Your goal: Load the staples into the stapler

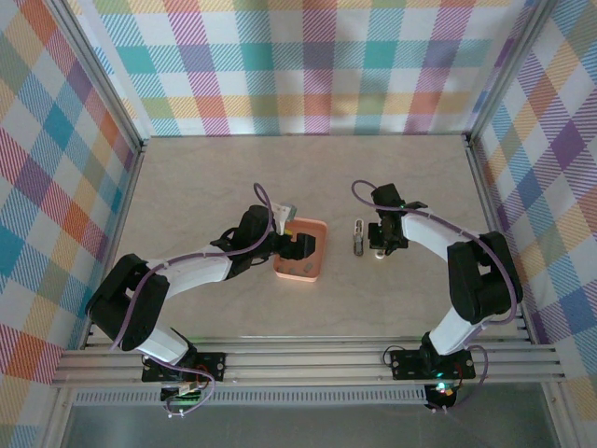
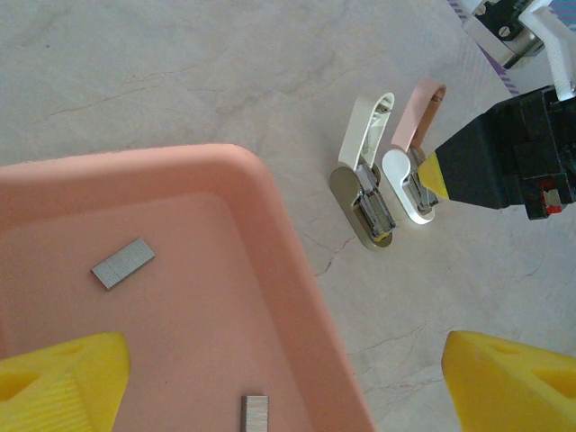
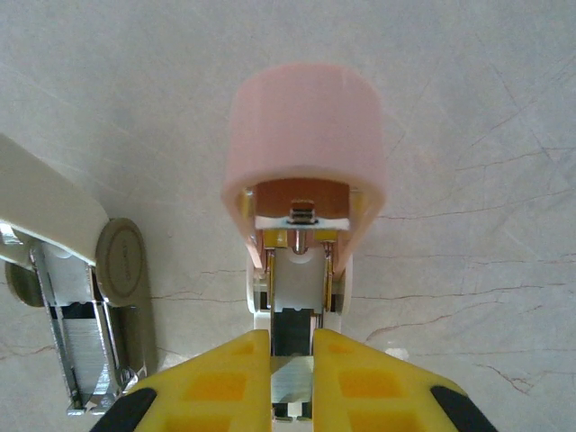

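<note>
**Seating the strip in the open stapler**

My right end effector (image 3: 292,355) is pressed together. It pinches what I take for a thin grey strip of staples (image 3: 290,387), right at the mouth of the stapler (image 3: 306,135).

The stapler lies on the table with its pink lid raised beyond my fingertips. To do this well, I should line the strip up with the channel and slide it in low and straight toward the hinge. I should let go only once it sits between the rails. A sideways push would likely skid the loose stapler.

A second, cream stapler (image 3: 117,270) lies just beside it, also open, so I must not bump it.

My left end effector (image 2: 286,382) is spread wide and holds nothing. It hangs over the tray (image 2: 270,225), where spare strips (image 2: 122,263) lie.

The table (image 1: 233,177) is pale, marbled and smooth. Bright plaid walls (image 1: 317,65) close it in on three sides.
</note>
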